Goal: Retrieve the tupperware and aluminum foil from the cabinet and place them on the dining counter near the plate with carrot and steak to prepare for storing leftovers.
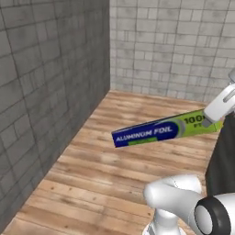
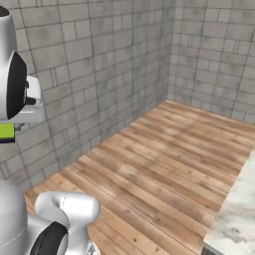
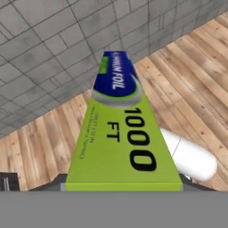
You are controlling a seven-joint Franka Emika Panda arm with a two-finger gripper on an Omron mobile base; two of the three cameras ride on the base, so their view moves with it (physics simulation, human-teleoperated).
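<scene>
The pincer is clamped on the lime-green end of the aluminum foil, holding the long box up in the air above the wooden plank floor. In the left base view the box runs almost level, tilted slightly, its blue end with the white lettering pointing left toward the grey tiled wall and its green end meeting the white hand at the right edge. In the hand view the box stretches away from the camera, green face with "1000 FT" nearest and the blue lettered end farthest, aimed at the place where the wall meets the floor; the finger tips themselves are hidden under the box. In the right base view a short piece of the green end pokes out at the left edge, just below the arm's dark-and-white joint. At the lower right corner of that view, a marbled white-and-grey surface shows its corner, well apart from the held box.
</scene>
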